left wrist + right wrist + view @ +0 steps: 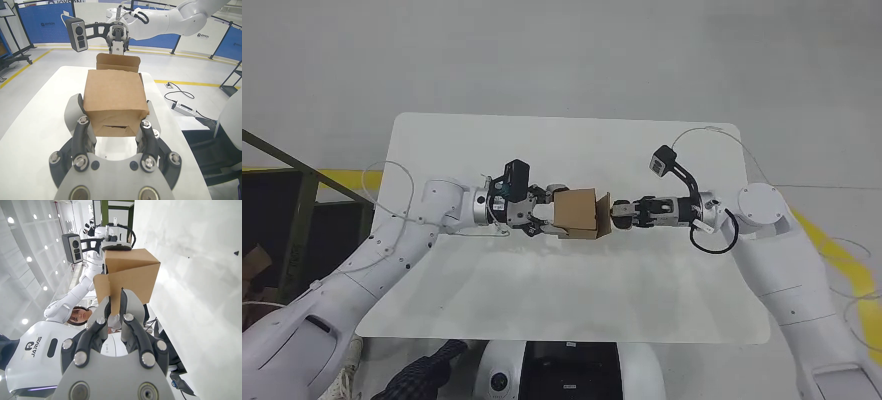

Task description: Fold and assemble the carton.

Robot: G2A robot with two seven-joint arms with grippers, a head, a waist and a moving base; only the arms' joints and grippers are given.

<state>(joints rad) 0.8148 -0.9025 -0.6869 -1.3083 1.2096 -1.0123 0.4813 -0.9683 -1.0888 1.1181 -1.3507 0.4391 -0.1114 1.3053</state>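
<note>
Carton: brown, squared up, over the middle of the white table, held end to end between the two arms; it is clear of the tabletop. Left gripper: fingers clasped on both sides of the carton's closed end. Right gripper: fingers slightly apart at the open flap that stands out at the opposite end.
</note>
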